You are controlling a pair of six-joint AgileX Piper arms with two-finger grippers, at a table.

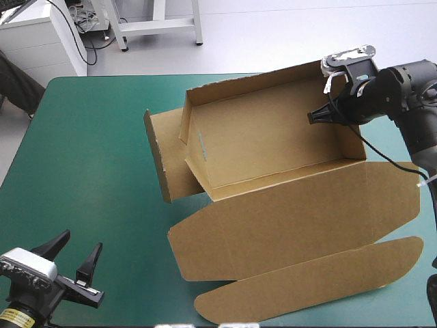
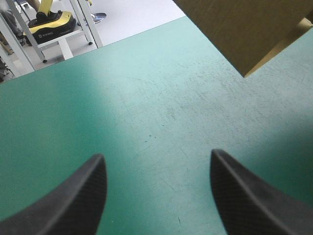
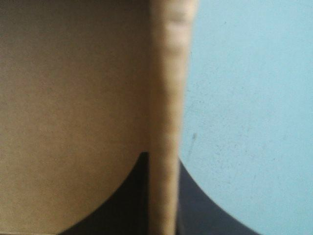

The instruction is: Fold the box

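Observation:
The brown box (image 1: 273,137) stands at the table's middle right as an open tray with raised walls. Its lid (image 1: 293,225) and front flap lie flat toward the near edge. A side flap (image 1: 164,157) sticks out on the left, tilted up. My right gripper (image 1: 315,117) is at the tray's right wall, shut on it. In the right wrist view the wall's edge (image 3: 168,98) runs between the fingers of the right gripper (image 3: 162,159). My left gripper (image 1: 75,256) stands open near the front left corner, apart from the box. Ahead of the left gripper (image 2: 159,166), a box corner (image 2: 249,29) shows.
The teal-green cover (image 1: 89,150) stretches between my left gripper and the box's side flap. The lid's rounded flap (image 1: 307,287) reaches close to the table's near edge. The right arm's black cable hangs over the tray's right wall.

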